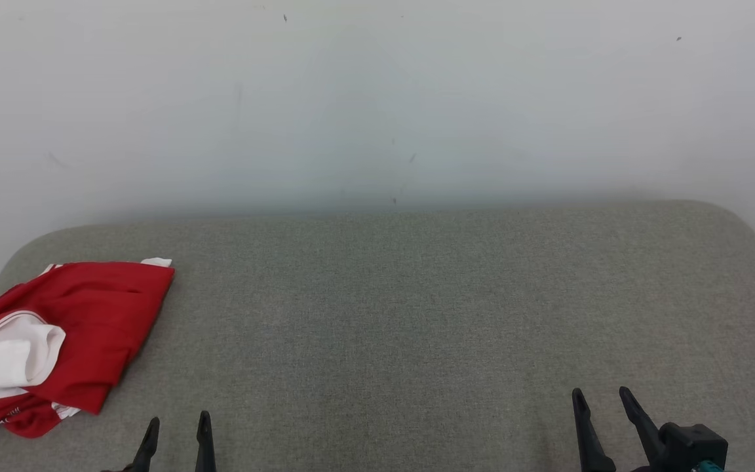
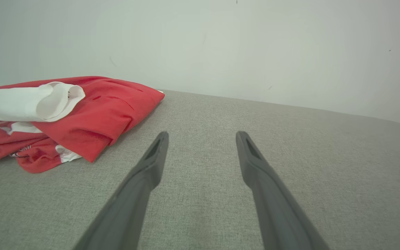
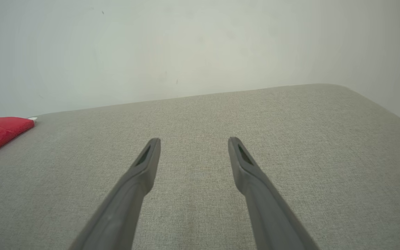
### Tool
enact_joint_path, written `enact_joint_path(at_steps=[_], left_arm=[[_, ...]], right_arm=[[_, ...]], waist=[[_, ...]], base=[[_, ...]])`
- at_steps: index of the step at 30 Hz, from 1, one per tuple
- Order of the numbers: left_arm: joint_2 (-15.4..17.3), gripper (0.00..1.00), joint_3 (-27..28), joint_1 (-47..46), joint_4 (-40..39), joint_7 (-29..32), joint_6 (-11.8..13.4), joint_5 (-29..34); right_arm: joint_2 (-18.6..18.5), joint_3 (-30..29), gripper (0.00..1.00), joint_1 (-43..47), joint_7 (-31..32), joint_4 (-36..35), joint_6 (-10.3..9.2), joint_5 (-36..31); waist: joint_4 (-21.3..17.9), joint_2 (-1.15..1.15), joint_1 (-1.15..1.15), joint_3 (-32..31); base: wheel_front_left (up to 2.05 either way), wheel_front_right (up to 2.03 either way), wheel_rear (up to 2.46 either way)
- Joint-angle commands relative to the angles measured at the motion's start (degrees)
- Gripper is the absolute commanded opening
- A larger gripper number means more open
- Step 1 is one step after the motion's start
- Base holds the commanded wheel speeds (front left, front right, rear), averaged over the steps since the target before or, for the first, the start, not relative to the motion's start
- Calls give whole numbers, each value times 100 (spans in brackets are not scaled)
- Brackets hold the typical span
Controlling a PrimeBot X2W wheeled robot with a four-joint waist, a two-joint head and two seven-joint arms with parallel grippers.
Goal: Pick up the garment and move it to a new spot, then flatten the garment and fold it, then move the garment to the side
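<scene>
We see the red garment (image 1: 89, 328) lying bunched in loose folds at the left end of the grey padded bench (image 1: 417, 295), with part of it running out past the left border of the head view. A white rolled piece of cloth (image 1: 4, 357) rests on top of the red fabric, and a little white trim shows at the corner nearest the bench's far edge. Our left pincer (image 1: 177, 423) hovers at the bench's near edge, toward the left end, close to the garment but apart from it. Its two dark fingers are spread wide with nothing between them. Our right pincer (image 1: 601, 393) is at the bench's near edge toward the right end, fingers likewise spread and holding nothing. Neither pincer touches the bench. A pale wall (image 1: 377, 98) rises behind the bench's far edge.
</scene>
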Motion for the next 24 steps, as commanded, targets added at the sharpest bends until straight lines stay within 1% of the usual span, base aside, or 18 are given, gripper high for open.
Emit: enact_joint_path(at_steps=[1, 17, 24], left_arm=[[-4, 100, 26, 74, 10, -52, -41, 91], [-54, 100, 72, 48, 158, -212, -91, 653], [-72, 100, 98, 30, 192, -215, -112, 653]], right_arm=[[-16, 18, 100, 44, -49, -6, 18, -117], [-18, 53, 100, 73, -138, 56, 20, -801], [-17, 56, 100, 61, -149, 76, 20, -796]], waist=[[1, 0, 0, -4], [-9, 0, 0, 14], [1, 0, 0, 28]], base=[[0, 0, 0], [0, 0, 0], [0, 0, 0]])
